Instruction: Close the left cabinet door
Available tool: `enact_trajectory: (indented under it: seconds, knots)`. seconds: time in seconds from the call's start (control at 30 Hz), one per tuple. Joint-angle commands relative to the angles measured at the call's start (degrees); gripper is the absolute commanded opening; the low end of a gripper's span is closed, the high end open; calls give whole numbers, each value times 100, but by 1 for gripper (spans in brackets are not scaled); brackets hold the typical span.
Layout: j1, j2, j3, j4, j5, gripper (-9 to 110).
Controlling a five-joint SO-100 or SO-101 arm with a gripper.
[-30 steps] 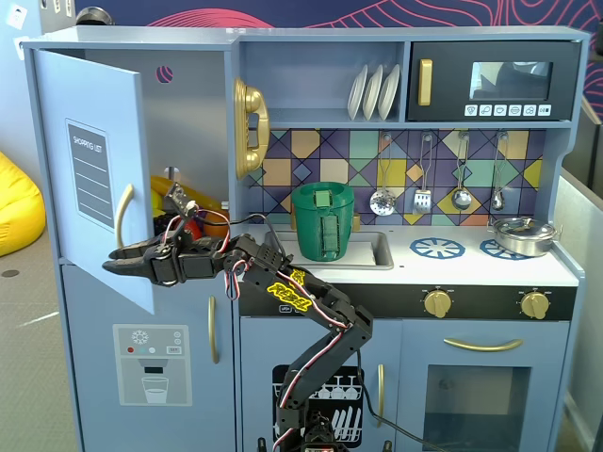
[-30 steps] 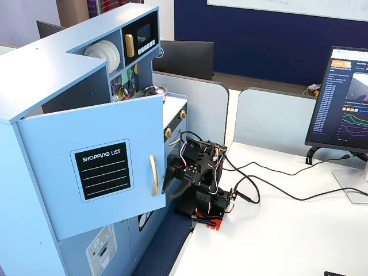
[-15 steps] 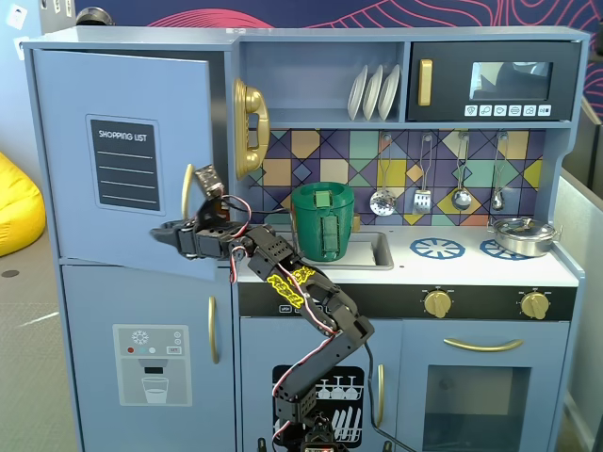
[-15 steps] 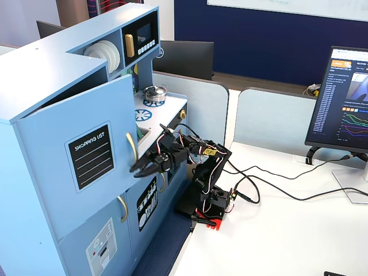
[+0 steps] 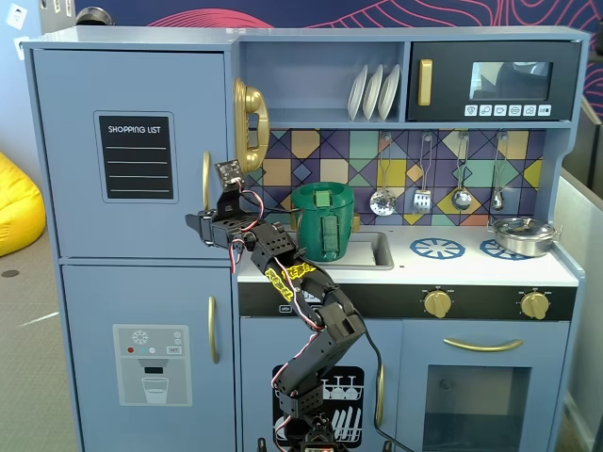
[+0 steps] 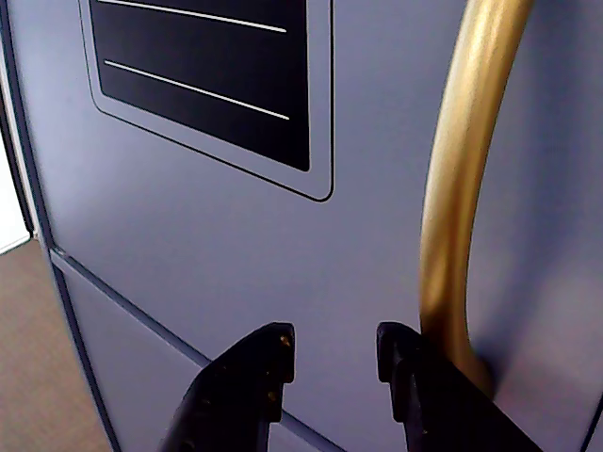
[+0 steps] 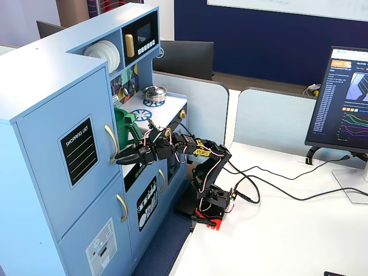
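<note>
Toy kitchen unit (image 5: 396, 38) in pale blue is filling the front view and the left half of the side view. Its large light-blue wooden left cabinet door (image 5: 66, 160), long axis vertical and chalkboard facing outward, is sitting flush at upper left, apparently shut. Black tool (image 6: 332, 348), jaws slightly spread and empty, is pressing beside the curved gold handle (image 6: 457, 179); backing off seems next.

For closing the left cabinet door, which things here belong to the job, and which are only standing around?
Belong to the job:
left cabinet door, now flush shut
its gold handle
tool, nearly shut, at the door beside the handle

Only standing around:
green pot
plates
gold phone
monitor
</note>
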Motion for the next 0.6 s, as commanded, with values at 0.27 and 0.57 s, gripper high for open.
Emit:
enact_trajectory:
  seconds: [0.27,0.57]
  knots:
    - [-343,615,79,501,35,0]
    - [-264,1802,835,1661,-246,0]
